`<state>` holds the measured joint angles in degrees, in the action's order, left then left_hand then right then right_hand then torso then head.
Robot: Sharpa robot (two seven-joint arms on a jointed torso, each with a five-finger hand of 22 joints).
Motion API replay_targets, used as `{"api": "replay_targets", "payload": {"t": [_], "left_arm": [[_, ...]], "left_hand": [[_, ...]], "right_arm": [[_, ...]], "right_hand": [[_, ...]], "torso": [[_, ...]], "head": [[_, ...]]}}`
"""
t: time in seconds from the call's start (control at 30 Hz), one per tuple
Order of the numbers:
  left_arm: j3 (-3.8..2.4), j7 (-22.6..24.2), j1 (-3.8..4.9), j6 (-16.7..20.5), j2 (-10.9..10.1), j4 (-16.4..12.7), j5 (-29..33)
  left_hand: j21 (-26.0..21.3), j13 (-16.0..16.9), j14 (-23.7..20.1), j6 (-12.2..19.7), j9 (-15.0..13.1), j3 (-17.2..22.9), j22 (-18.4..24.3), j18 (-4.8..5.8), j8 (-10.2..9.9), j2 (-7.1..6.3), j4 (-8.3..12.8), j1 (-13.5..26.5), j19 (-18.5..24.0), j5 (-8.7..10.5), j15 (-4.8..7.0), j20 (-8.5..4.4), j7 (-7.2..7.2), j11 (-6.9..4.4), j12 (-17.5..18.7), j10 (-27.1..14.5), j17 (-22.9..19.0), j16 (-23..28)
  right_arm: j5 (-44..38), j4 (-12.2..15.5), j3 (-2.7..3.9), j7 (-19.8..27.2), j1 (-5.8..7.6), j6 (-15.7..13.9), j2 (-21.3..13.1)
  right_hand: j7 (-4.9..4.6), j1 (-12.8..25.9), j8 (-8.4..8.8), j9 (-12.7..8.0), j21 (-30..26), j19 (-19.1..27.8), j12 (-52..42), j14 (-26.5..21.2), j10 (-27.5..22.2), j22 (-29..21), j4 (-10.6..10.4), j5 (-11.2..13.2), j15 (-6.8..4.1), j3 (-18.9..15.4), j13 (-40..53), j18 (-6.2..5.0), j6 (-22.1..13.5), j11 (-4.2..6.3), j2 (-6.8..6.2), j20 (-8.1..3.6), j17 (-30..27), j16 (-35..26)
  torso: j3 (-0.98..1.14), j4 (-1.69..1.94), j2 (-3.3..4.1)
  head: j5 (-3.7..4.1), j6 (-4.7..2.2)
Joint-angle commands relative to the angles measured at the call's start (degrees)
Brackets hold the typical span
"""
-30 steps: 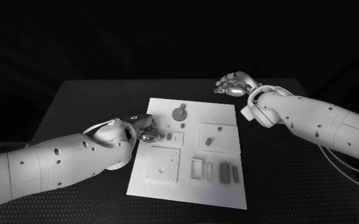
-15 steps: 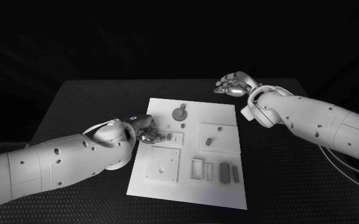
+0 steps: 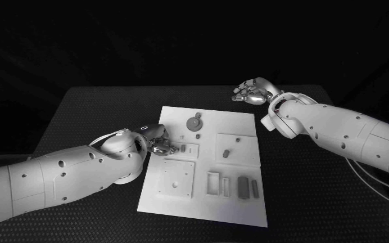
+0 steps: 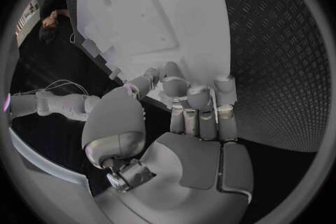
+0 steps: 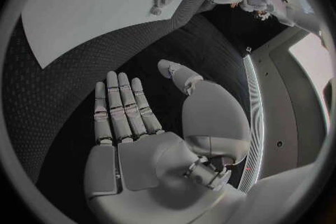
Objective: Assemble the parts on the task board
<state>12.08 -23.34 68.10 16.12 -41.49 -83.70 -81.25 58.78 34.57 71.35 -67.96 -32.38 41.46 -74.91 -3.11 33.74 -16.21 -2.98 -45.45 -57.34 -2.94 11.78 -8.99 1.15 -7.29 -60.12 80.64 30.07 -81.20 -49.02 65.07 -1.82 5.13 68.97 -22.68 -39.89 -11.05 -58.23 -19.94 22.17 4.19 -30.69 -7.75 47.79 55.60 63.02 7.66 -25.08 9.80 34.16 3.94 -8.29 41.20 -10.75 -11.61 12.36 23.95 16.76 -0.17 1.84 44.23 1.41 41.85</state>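
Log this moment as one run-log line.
left hand: at board left edge, hold unclear | right hand: open, off board over table | round part: on board

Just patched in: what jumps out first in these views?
The white task board lies in the middle of the black table, with small grey parts on it, such as a round disc near its far edge. The left hand is at the board's left edge; the right hand is beyond its far right corner, fingers spread.

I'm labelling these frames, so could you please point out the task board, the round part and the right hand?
task board (image 3: 239, 209), head view, bare near corner of the plate.
round part (image 3: 194, 124), head view, middle of the disc.
right hand (image 5: 150, 140), right wrist view, middle of the open palm.
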Motion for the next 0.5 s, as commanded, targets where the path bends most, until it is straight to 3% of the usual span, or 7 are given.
{"api": "replay_targets", "payload": {"t": [0.03,0.3,0.5], "left_arm": [[-0.04,0.34,-0.04,0.33,0.05,0.08,0.27],[-0.15,0.46,-0.04,0.82,-0.13,0.03,0.45],[-0.68,0.69,-0.04,1.12,-0.1,0.27,1.41]], "left_hand": [[-0.2,-0.09,-0.09,0.39,0.01,0.1,-0.42,-0.41,-0.18,-0.43,-0.33,0.04,-0.42,0.19,0.38,-6.62,0.02,-0.09,0.3,-0.42,-0.05,0.23],[-0.26,-0.12,-0.15,0.47,-0.01,-0.71,-0.43,-0.42,-0.26,-0.73,-0.89,0.66,-0.31,0.2,0.51,-6.6,0.0,-0.07,0.35,-0.49,-0.09,0.29],[-0.42,-0.1,-0.39,0.66,-0.18,-5.08,-0.5,-0.53,-0.35,-0.54,-1.9,3.16,0.11,0.17,0.66,-6.62,0.01,-0.08,0.43,-0.67,-0.1,0.33]], "right_arm": [[-0.08,0.03,0.02,0.47,-0.04,0.58,0.01],[-0.08,0.01,0.02,0.45,-0.06,0.59,-0.02],[-0.08,0.01,0.02,0.45,-0.08,0.61,0.0]], "right_hand": [[-1.79,0.57,-0.32,-0.1,-0.38,0.21,0.39,-0.11,0.26,0.07,-0.09,-0.22,0.45,-0.33,0.01,0.65,-0.3,-0.11,0.1,-0.11,-0.08,-0.24],[-1.8,0.56,-0.32,-0.11,-0.38,0.24,0.42,-0.11,0.27,0.1,-0.09,-0.23,0.46,-0.33,0.01,0.66,-0.31,-0.12,0.11,-0.11,-0.09,-0.23],[-1.8,0.55,-0.32,-0.11,-0.38,0.25,0.43,-0.11,0.28,0.12,-0.08,-0.24,0.47,-0.32,0.01,0.66,-0.32,-0.13,0.11,-0.11,-0.09,-0.23]], "torso": [[-0.02,-0.01,0.02],[-0.06,0.01,0.03],[-0.04,0.01,0.0]], "head": [[0.0,-0.05],[0.04,-0.06],[0.03,-0.08]]}}
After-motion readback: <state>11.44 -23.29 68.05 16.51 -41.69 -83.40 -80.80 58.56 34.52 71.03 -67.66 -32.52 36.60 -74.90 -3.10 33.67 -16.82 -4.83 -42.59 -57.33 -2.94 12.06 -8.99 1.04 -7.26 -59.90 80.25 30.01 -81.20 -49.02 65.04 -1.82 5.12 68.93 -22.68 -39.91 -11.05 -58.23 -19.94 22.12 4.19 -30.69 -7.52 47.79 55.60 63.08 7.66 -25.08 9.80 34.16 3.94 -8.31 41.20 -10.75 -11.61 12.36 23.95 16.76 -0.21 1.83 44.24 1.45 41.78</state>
